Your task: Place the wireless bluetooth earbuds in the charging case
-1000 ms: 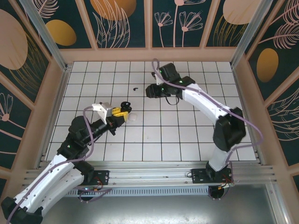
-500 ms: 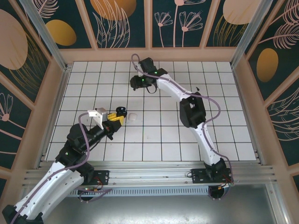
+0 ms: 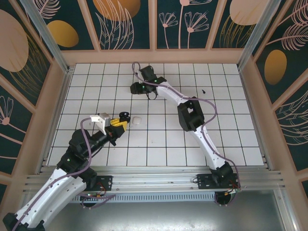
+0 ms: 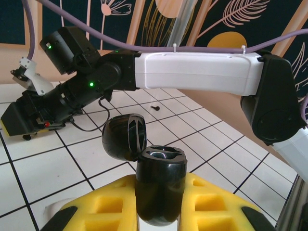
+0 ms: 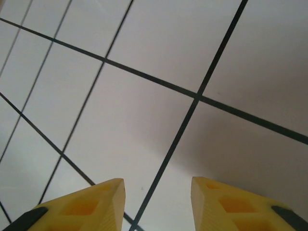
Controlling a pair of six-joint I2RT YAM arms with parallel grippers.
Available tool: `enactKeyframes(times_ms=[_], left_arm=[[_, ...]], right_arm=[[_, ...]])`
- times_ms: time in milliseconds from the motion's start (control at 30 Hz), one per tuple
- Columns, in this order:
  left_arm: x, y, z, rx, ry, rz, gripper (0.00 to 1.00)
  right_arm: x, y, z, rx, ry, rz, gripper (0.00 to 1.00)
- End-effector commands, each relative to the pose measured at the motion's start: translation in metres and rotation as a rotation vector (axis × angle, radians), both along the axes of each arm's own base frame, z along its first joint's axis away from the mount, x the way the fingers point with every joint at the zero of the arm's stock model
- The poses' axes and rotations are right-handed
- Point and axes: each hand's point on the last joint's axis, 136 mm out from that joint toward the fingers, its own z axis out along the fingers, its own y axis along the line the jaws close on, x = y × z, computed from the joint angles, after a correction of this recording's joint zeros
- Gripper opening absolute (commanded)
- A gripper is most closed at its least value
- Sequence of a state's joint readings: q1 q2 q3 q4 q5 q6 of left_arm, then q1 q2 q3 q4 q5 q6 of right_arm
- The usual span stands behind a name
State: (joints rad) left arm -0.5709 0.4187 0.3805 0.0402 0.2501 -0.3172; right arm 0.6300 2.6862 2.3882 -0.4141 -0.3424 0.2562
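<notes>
The black charging case stands upright with its lid flipped open, both sockets bare. My left gripper is shut on the case, which shows left of centre from above. One tiny black earbud lies on the tiles at the back right, seen under the right arm in the left wrist view. A small white piece lies just right of the case. My right gripper reaches to the back left, low over bare tile, open with nothing between its fingers.
The right arm's white forearm stretches across the back middle of the tiled floor, its elbow near the centre. Wooden walls and metal posts ring the floor.
The right arm has swung left and back, taking its gripper from the back centre to the back left. The left gripper and case have drawn back slightly.
</notes>
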Motion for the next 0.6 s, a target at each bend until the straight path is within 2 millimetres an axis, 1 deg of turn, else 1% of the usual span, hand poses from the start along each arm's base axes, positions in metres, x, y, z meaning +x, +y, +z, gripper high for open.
enactKeyframes(times_ms=[0,167,233,300,433,567], left_arm=[[-0.002,-0.002,0.003,-0.029,-0.002,-0.011,0.00],[-0.002,-0.002,0.001,-0.031,0.007,-0.015,0.00],[-0.002,-0.003,0.001,-0.034,0.007,-0.016,0.00],[-0.003,-0.003,0.002,-0.037,0.008,-0.017,0.00],[-0.003,-0.003,0.001,-0.037,0.009,-0.017,0.00],[-0.003,-0.003,0.001,-0.037,0.007,-0.018,0.00]], right_arm=[[0.001,0.005,0.001,0.005,-0.032,0.046,0.42],[-0.004,-0.002,-0.005,-0.048,-0.023,0.062,0.42],[-0.007,-0.004,-0.003,-0.054,-0.012,0.067,0.42],[-0.012,-0.002,0.005,-0.043,-0.003,0.081,0.41],[-0.021,0.006,0.041,0.002,-0.034,0.129,0.39],[-0.021,0.008,0.071,0.033,-0.071,0.136,0.38]])
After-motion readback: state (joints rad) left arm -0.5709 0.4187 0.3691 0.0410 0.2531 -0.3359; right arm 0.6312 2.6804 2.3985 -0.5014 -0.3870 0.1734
